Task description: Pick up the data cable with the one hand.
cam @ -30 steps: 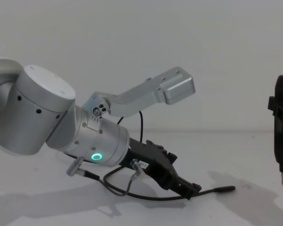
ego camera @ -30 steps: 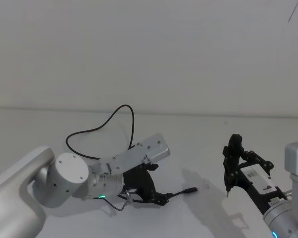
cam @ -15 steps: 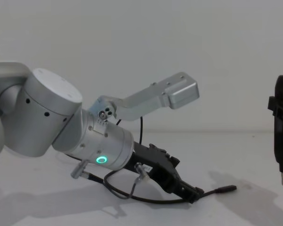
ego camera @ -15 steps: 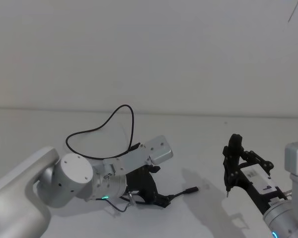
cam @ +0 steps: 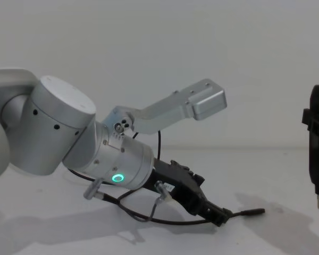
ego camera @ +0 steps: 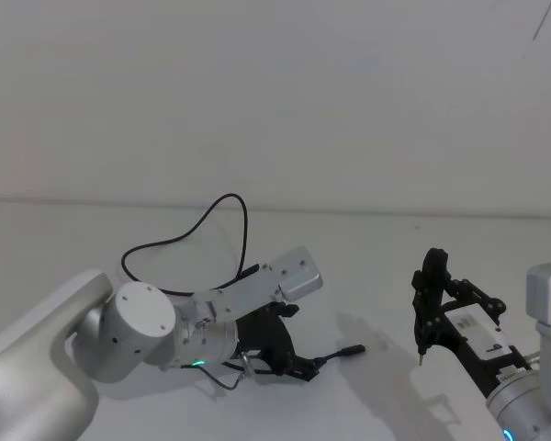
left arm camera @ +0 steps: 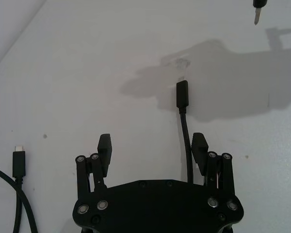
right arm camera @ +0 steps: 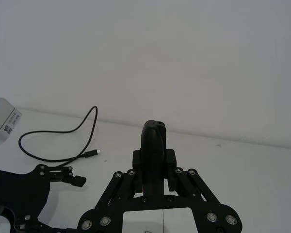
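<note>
Stretching the silver left arm (ego camera: 133,331) low over the white counter (ego camera: 496,248) from the robot's left, wrist pitched forward and down. Resting the right arm (ego camera: 519,404) well apart on the right side, with right pincer (right arm camera: 154,167) pressed together on a slim black stick-like tool (ego camera: 429,289), pin tip hanging downward. Holding the left pincer (left arm camera: 152,145) spread wide, tips down near the counter, straddling the data cable (left arm camera: 185,128). Lying straight ahead of that pincer along its reach: cord passing out between the two fingers, long axis in line with them, crosswise to the closing stroke. Sitting far off-centre, though, just beside one finger (left arm camera: 199,145) and well apart from the other (left arm camera: 104,145); touching the near one or not, impossible to tell. Ending a little beyond the tips in a slim dark plug (left arm camera: 182,94), flat on the counter and aimed toward the robot's right in the head view. Trailing back under the wrist, then looping away across the counter; another small plug (left arm camera: 18,160) beside the arm, probably the same cord's far end. Judging the left arm by far the nearer. Calling next for a plain squeeze, likely sweeping the cord toward the middle, then a lift. Risking a slip of so thin a cord under the tips.
</note>
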